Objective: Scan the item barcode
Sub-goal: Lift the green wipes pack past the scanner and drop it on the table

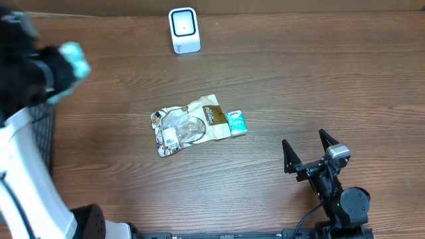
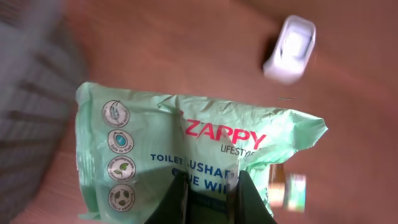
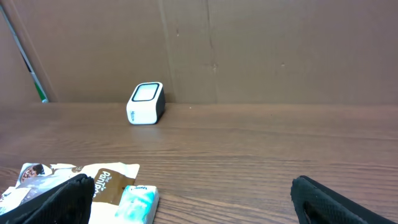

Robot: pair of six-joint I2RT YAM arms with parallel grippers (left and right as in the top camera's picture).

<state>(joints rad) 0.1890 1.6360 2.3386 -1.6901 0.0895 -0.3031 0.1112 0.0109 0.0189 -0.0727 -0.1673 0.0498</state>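
Overhead looks straight down on the counter [image 1: 279,79]. Right wrist sits low, near side, facing far. Left wrist looks down, close on a wipes pack [image 2: 155,143]. All share the scanner [image 1: 184,30].

right gripper [image 1: 303,137]: two black pointed fingers [image 1: 289,159], grey block [image 1: 337,152] just behind them, black round joint [image 1: 354,202] further back, black cable [image 1: 307,218] beside it. left arm [image 1: 26,179]: white link, blurred black section.

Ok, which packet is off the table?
The green wipes pack, held in the left jaws; the snack pouch and small teal packet lie on the table.
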